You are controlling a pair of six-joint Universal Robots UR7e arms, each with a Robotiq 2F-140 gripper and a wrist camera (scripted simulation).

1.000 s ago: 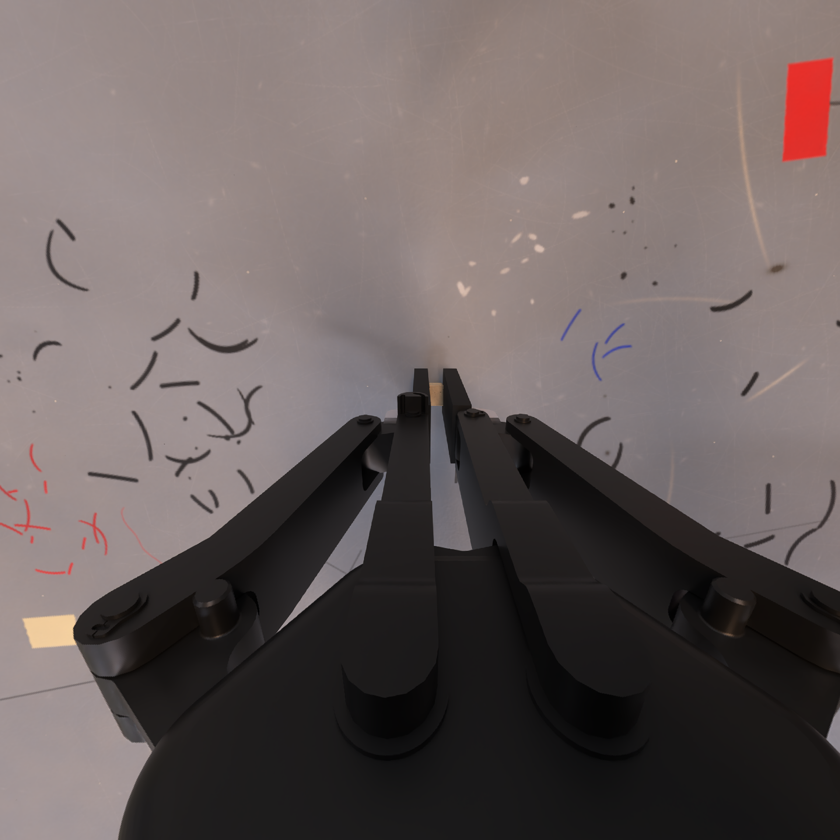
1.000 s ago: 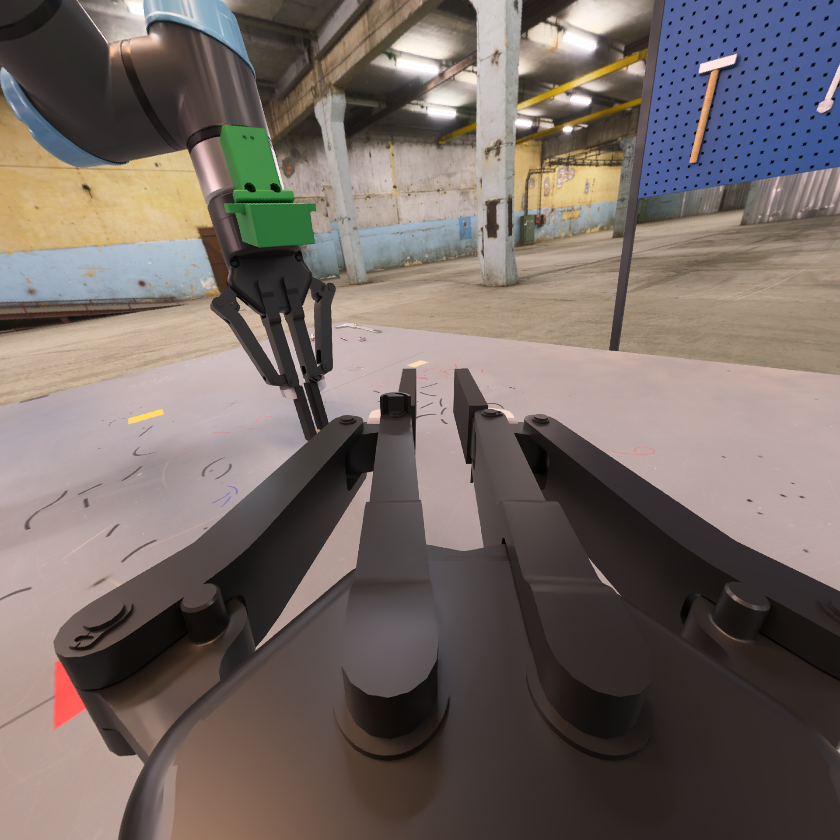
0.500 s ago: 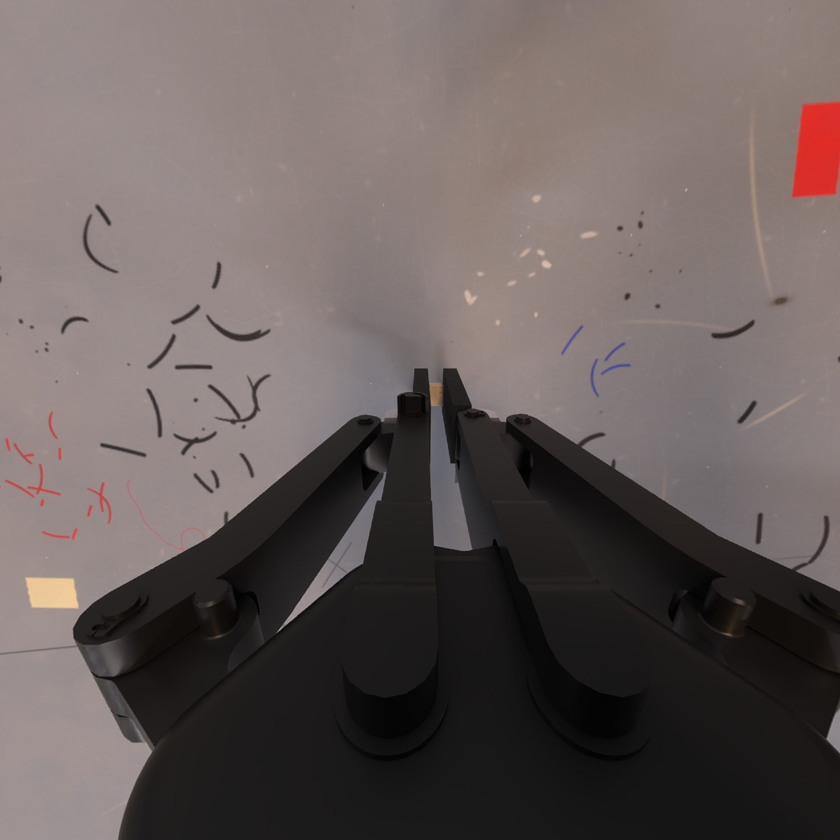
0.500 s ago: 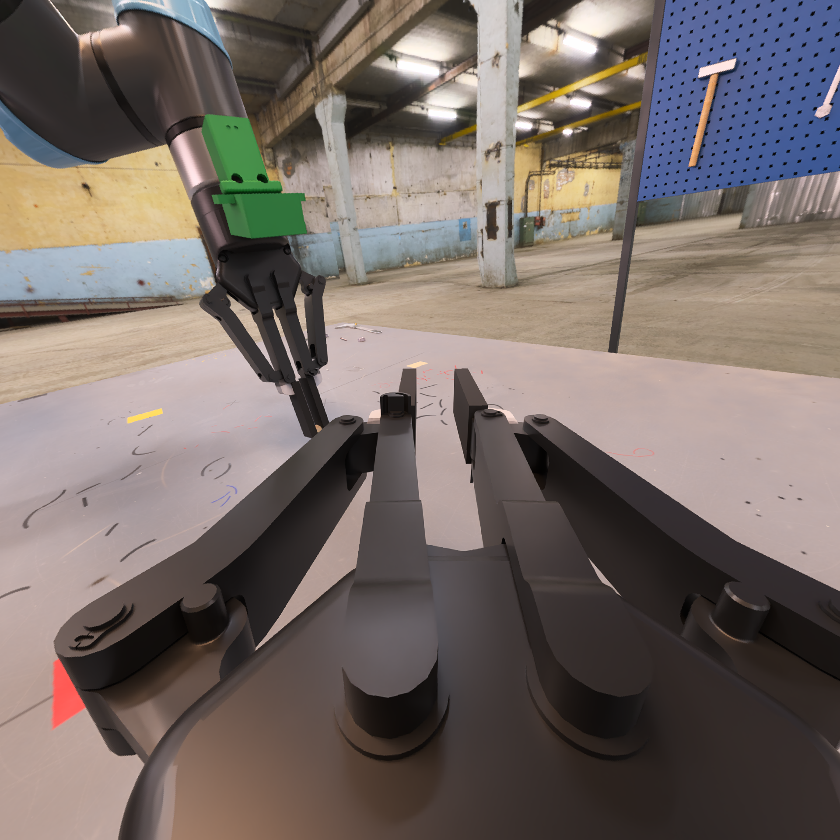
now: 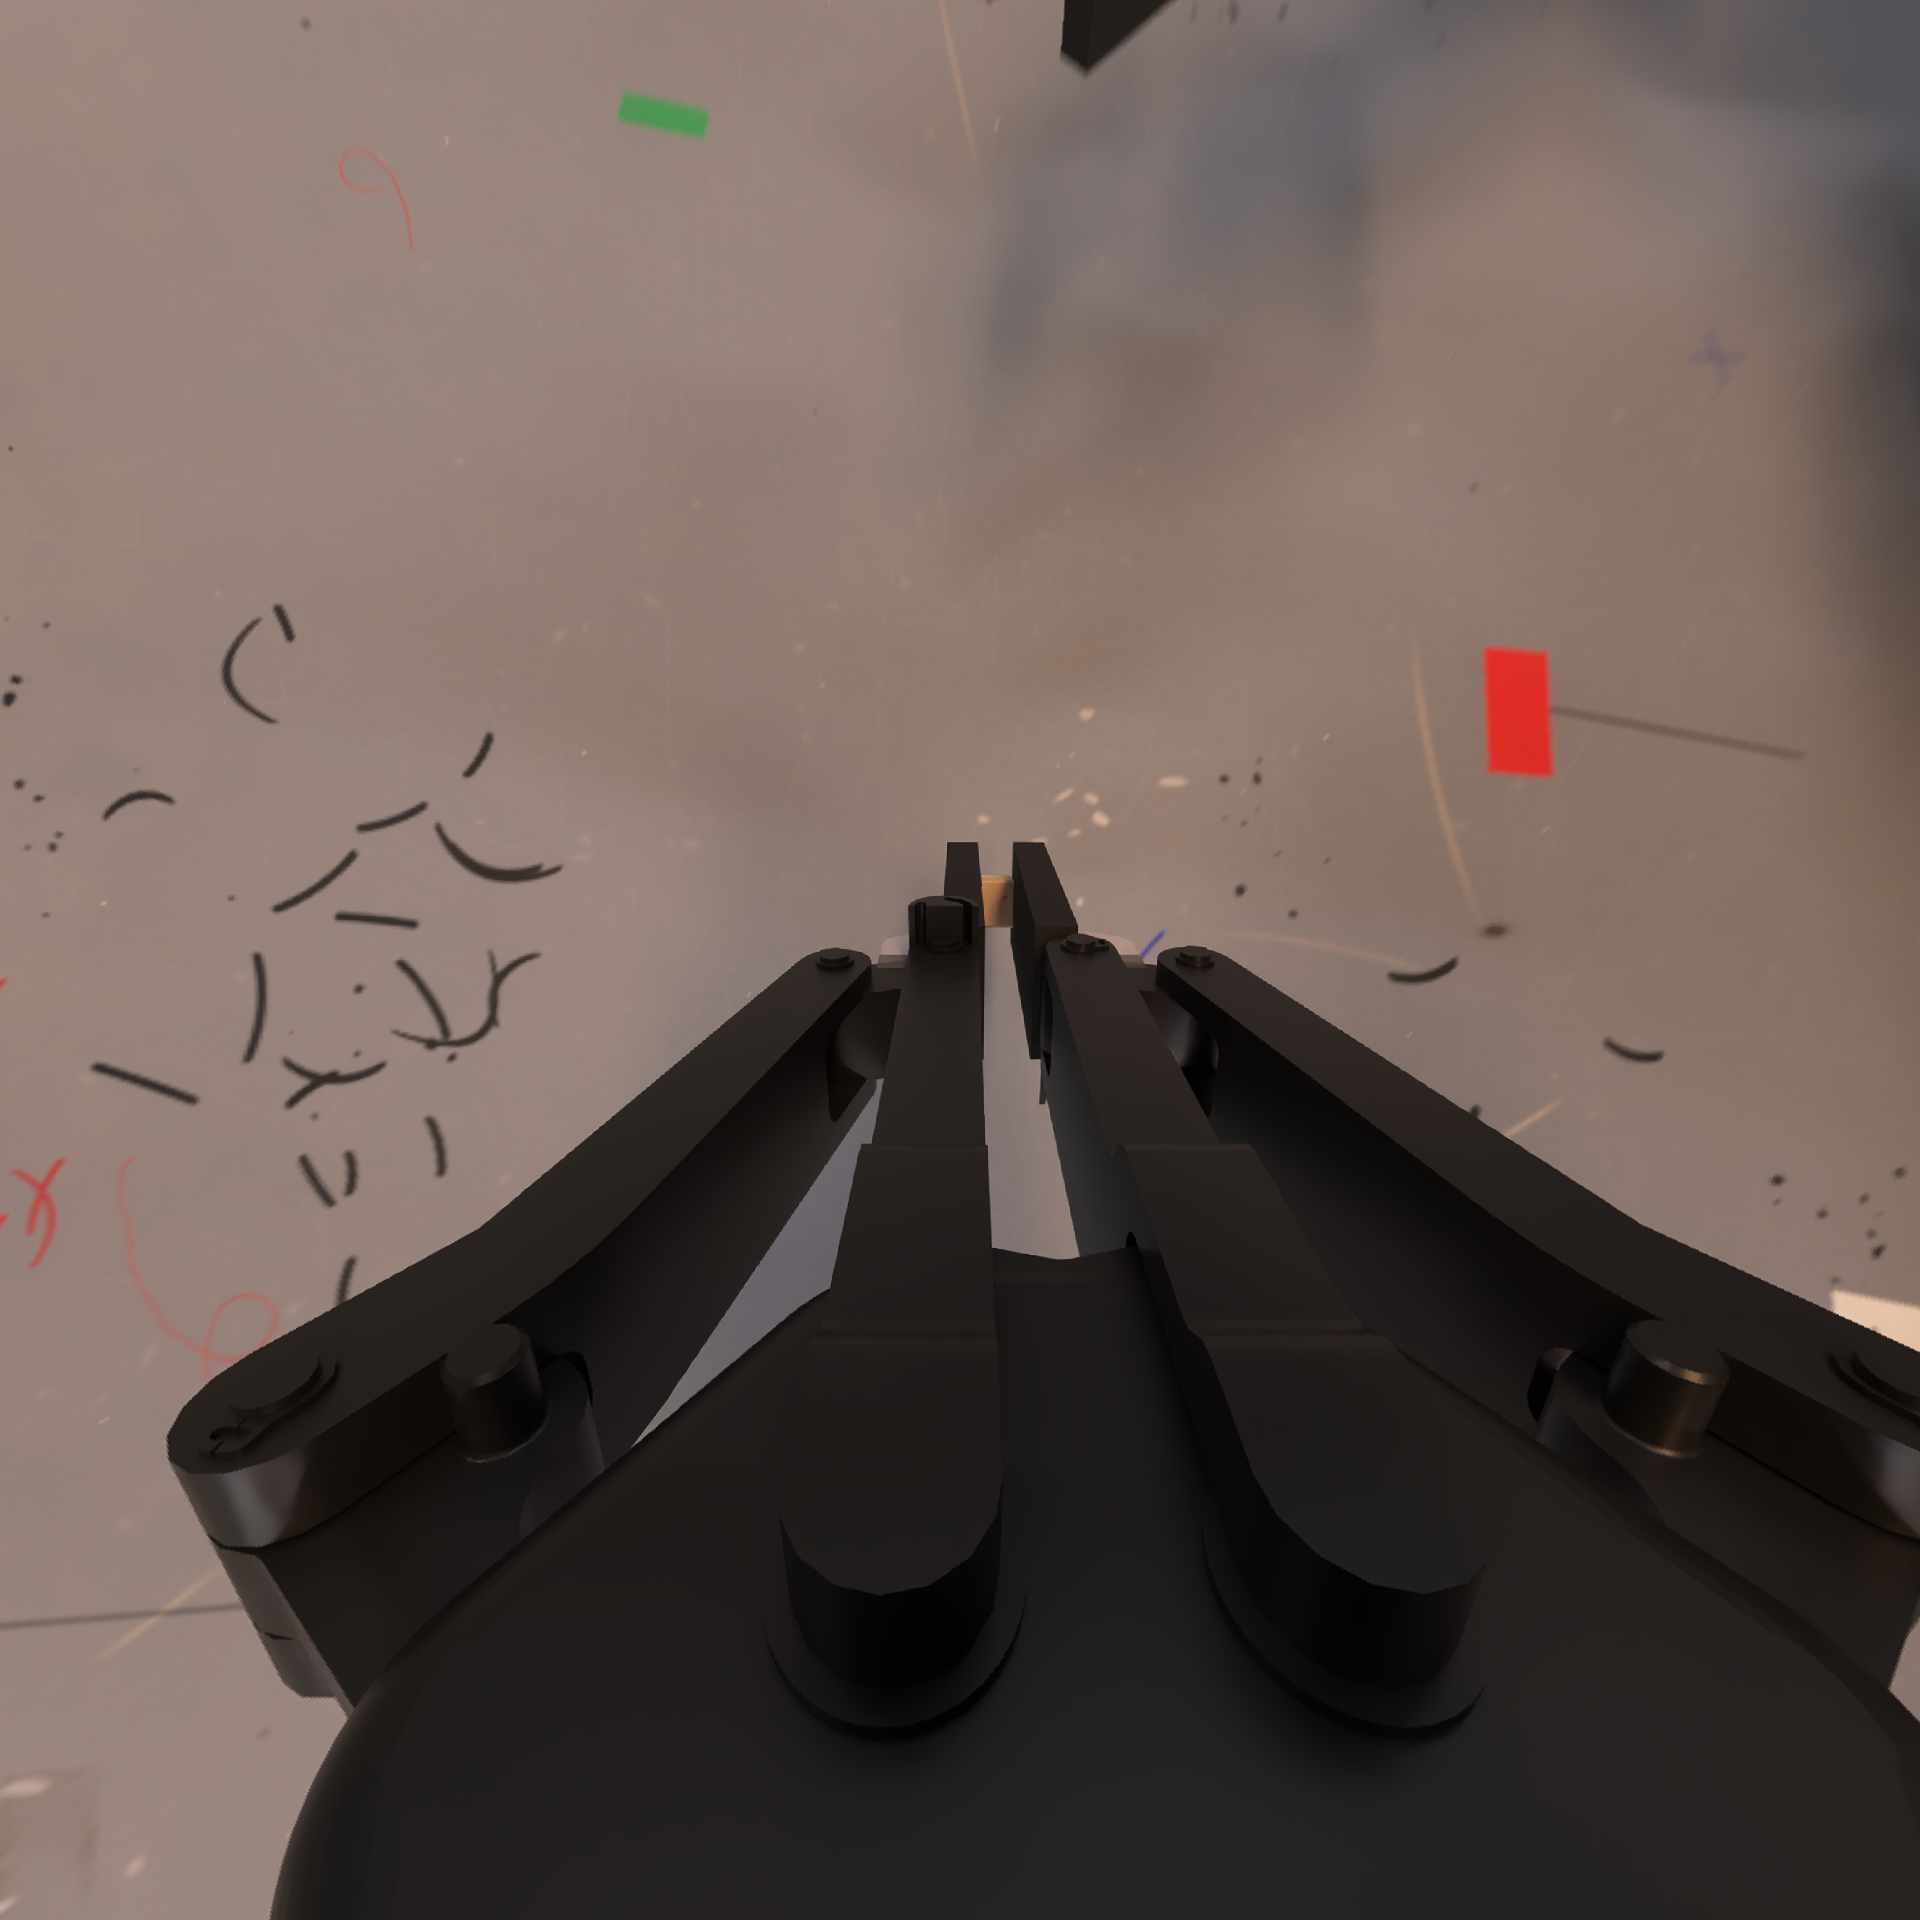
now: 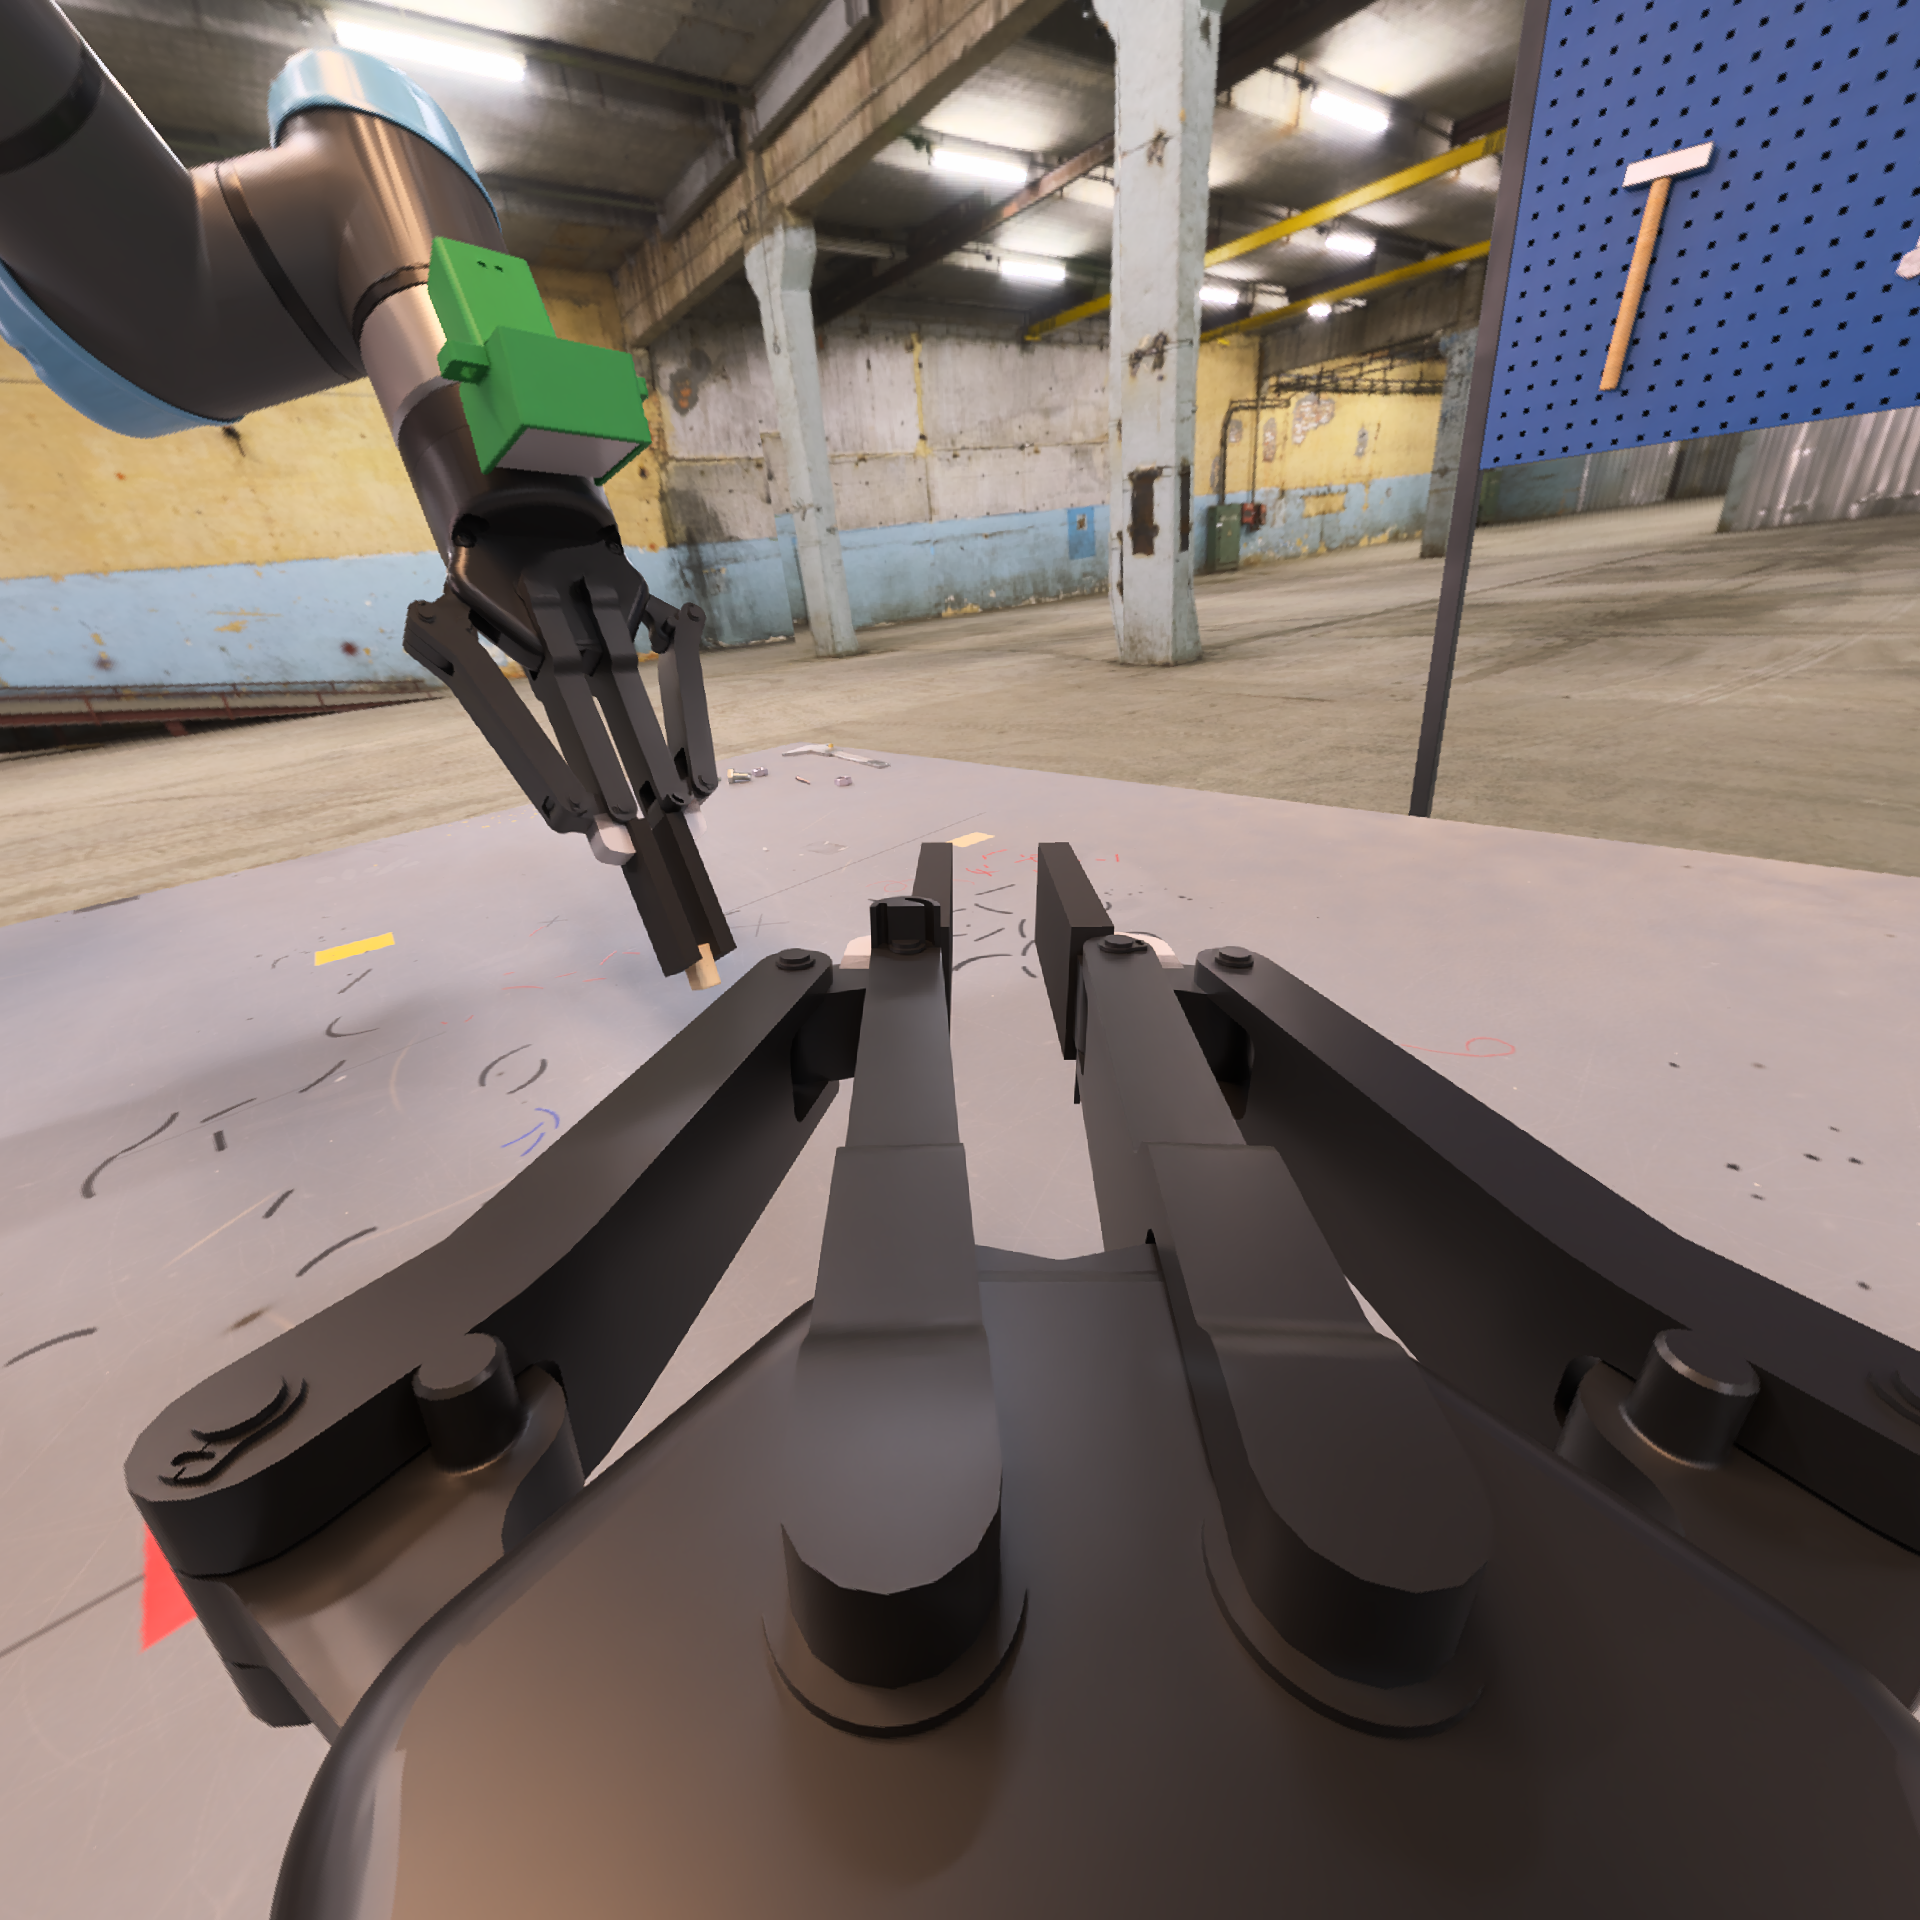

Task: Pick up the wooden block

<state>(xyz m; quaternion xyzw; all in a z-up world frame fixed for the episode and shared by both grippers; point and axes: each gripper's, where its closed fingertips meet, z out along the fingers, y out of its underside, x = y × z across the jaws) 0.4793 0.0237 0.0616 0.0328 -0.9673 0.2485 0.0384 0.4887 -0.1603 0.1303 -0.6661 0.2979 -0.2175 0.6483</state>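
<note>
A small light wooden block (image 5: 997, 898) is pinched between the fingertips of my left gripper (image 5: 995, 868), which is shut on it and holds it above the grey table (image 5: 727, 520). In the right wrist view the left gripper (image 6: 694, 943) hangs tilted over the table, with the block's end (image 6: 703, 970) sticking out below its tips, off the surface. My right gripper (image 6: 992, 868) is low over the table, its fingers a small gap apart with nothing between them.
The table top carries black, red and blue scribbles, a red patch (image 5: 1518, 712), a green patch (image 5: 663, 114) and a yellow patch (image 6: 354, 948). Small screws and a metal tool (image 6: 831, 756) lie at the far edge. A blue pegboard (image 6: 1714, 229) with a hammer stands at the right.
My left gripper has risen and tilted away from the table with the block in it; the table now looks farther off. The right gripper has moved only very slightly.
</note>
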